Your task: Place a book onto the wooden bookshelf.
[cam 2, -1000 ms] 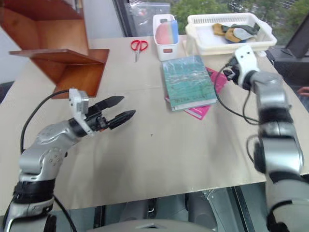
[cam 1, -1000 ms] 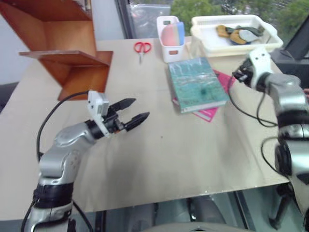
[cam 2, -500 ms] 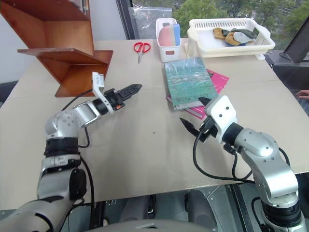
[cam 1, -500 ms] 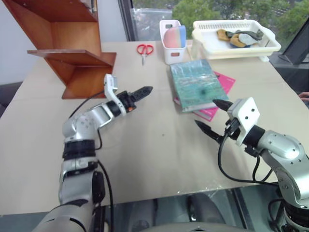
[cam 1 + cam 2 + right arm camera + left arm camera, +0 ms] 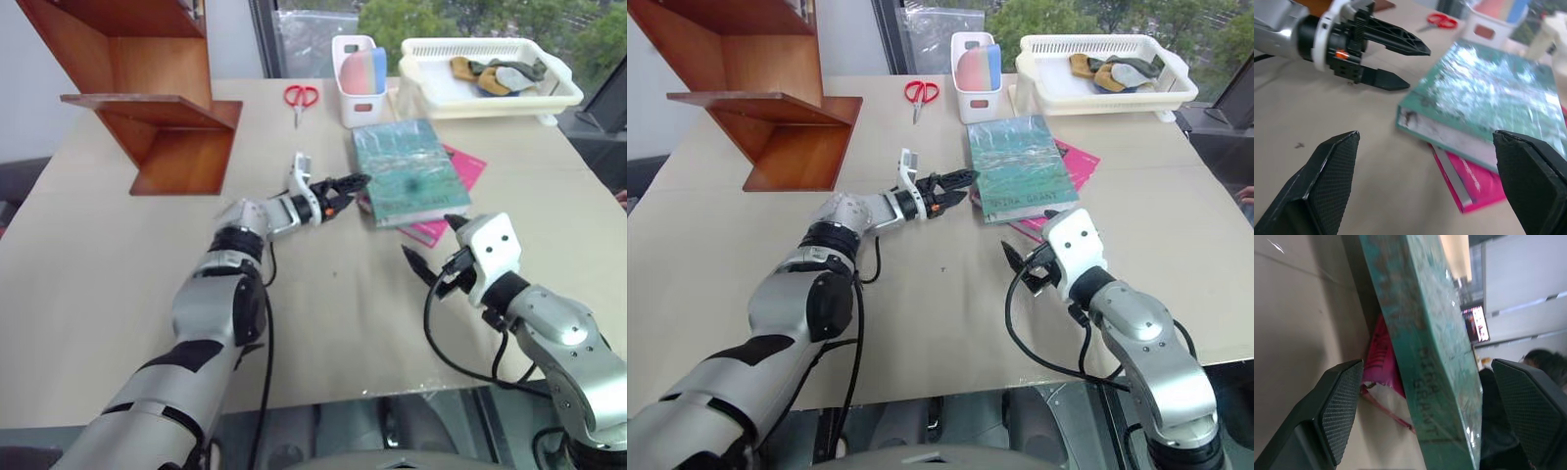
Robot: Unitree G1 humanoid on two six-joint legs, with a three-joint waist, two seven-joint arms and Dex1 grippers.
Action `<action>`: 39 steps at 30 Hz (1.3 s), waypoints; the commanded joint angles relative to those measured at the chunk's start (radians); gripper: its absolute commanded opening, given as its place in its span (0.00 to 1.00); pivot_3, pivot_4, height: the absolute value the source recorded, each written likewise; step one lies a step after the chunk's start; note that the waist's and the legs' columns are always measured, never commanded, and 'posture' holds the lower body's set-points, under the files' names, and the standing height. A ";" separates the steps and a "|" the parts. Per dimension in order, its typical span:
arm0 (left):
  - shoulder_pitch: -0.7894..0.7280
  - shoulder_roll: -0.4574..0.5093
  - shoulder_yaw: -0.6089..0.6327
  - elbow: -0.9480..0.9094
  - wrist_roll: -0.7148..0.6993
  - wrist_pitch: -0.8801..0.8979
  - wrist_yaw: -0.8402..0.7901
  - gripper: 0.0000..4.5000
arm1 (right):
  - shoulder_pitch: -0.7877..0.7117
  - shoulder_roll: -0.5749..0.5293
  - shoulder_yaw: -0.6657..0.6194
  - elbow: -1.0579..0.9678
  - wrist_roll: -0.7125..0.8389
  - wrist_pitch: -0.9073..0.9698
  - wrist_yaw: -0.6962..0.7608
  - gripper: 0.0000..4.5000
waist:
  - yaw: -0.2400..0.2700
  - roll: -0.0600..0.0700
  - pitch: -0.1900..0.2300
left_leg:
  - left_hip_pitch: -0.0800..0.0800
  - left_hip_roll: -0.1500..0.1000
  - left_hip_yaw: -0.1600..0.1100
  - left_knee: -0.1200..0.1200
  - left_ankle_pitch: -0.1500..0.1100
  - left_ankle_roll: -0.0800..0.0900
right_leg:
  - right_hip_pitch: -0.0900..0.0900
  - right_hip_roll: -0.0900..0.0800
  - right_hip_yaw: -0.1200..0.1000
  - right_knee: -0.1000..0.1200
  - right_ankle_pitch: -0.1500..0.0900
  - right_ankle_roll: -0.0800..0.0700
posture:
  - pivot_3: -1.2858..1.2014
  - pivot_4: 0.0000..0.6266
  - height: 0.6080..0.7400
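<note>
The book lies flat on a pink book mid-counter. The left claw, fingers spread, reaches its spine edge, perhaps touching. The right claw gapes empty near the front corner. Bare counter separates the wooden bookshelf.

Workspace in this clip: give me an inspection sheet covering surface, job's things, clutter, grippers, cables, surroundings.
Surface: beige table, flat, mostly bare toward the robot.
Job's things: teal book lies flat on a pink book; wooden bookshelf stands at the table's far left corner.
Clutter: red scissors, white bin with pink and blue items, white tray with small objects.
Grippers: left gripper open, at the teal book's left edge; right gripper open, just short of the books.
Cables: black cable looping from the right wrist.
Surroundings: window with trees behind.
</note>
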 commanded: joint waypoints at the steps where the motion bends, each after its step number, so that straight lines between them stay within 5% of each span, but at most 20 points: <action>1: -0.048 -0.023 0.027 0.048 0.022 -0.044 -0.024 1.00 | -0.018 0.000 0.005 -0.041 -0.009 0.007 -0.026 0.99 | 0.002 0.000 0.000 | 0.000 0.000 0.000 0.000 0.000 0.000 | 0.000 0.000 0.000 0.000 0.000 0.000 | 0.52 0.24 1.00; 11: -0.099 -0.074 0.072 0.138 0.079 -0.141 -0.022 1.00 | -0.022 0.009 0.022 -0.075 -0.045 0.054 -0.090 0.99 | 0.003 0.000 0.000 | -0.001 0.000 -0.001 0.000 0.000 0.000 | 0.000 0.000 -0.001 -0.001 0.000 0.000 | 0.52 0.24 1.00; 24: -0.046 -0.091 0.019 0.028 0.122 0.075 -0.226 1.00 | -0.011 0.004 0.024 -0.111 -0.056 0.084 -0.108 0.99 | 0.000 0.000 0.000 | -0.002 -0.001 -0.002 0.001 0.000 0.000 | 0.000 -0.001 -0.002 0.000 0.000 0.000 | 0.52 0.24 1.00; 39: -0.011 -0.232 0.266 0.042 -0.003 -0.128 0.142 1.00 | 0.015 -0.046 -0.034 -0.163 -0.025 0.054 -0.046 0.99 | 0.010 0.000 0.000 | -0.002 -0.001 -0.004 0.002 0.000 0.000 | 0.001 -0.002 -0.004 0.000 0.000 0.000 | 0.52 0.24 1.00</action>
